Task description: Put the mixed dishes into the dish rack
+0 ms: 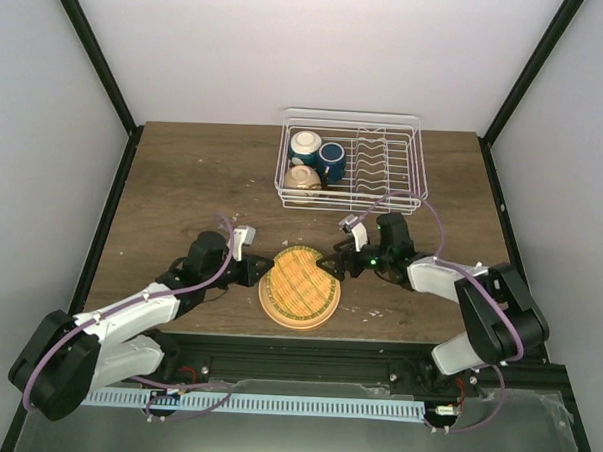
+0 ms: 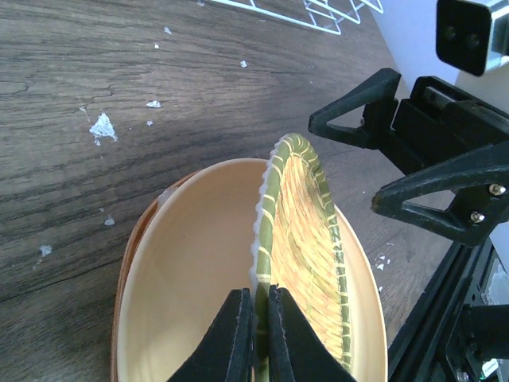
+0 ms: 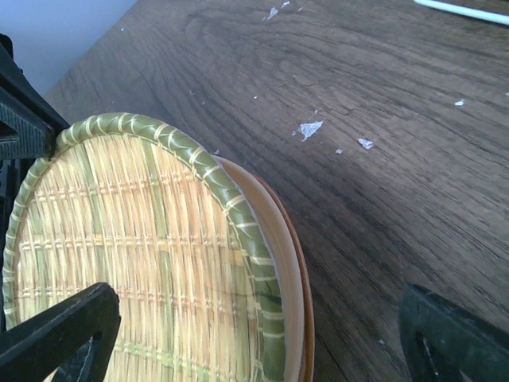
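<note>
The white wire dish rack [image 1: 384, 160] stands at the far middle of the table and holds two cream bowls [image 1: 306, 144] [image 1: 303, 178] and the dark blue cup [image 1: 331, 159] in its left part. Near the front, a woven-faced plate with a green rim [image 1: 297, 276] is tilted up over a cream plate with an orange underside [image 1: 300, 314] lying flat. My left gripper [image 1: 262, 271] is shut on the woven plate's rim [image 2: 274, 199]. My right gripper [image 1: 332, 265] is open, its jaws spread either side of the woven plate's right edge [image 3: 159, 263] without touching it.
Small white crumbs [image 2: 102, 126] lie scattered on the wooden table. The rack's plate-slot prongs [image 1: 380, 154] hold nothing. The right arm's black fingers [image 2: 413, 191] stand close to the woven plate. A black rail [image 1: 306, 361] runs along the near table edge.
</note>
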Robot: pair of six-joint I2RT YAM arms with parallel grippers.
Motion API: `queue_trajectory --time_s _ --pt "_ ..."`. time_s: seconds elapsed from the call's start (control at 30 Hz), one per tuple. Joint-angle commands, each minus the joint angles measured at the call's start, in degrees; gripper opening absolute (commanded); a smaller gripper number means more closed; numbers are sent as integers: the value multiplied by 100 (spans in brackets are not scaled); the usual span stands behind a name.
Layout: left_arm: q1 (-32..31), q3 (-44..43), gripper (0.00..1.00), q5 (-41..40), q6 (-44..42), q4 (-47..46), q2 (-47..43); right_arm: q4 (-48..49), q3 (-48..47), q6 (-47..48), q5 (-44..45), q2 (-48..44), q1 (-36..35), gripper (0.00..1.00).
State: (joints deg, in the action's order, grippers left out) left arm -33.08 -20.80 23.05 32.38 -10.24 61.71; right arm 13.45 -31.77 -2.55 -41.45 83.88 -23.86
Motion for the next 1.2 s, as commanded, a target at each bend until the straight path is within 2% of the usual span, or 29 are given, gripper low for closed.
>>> queue_trajectory --time_s 0.0,0.4,0.77,1.1,1.17 --pt "6 -95 0 182 -163 -160 16 676 -130 250 -477 245 -90 96" --pt "10 -149 0 313 -251 -261 164 803 -603 518 -1047 1040 -438 77" --pt "4 -176 0 212 -321 -259 216 131 -987 890 -1403 1318 -559 38" --pt "9 -210 0 154 -314 -251 236 -72 -1131 861 -1232 1375 -594 1" --pt "10 -224 0 174 -344 -239 228 -107 -1150 832 -1197 1377 -594 1"
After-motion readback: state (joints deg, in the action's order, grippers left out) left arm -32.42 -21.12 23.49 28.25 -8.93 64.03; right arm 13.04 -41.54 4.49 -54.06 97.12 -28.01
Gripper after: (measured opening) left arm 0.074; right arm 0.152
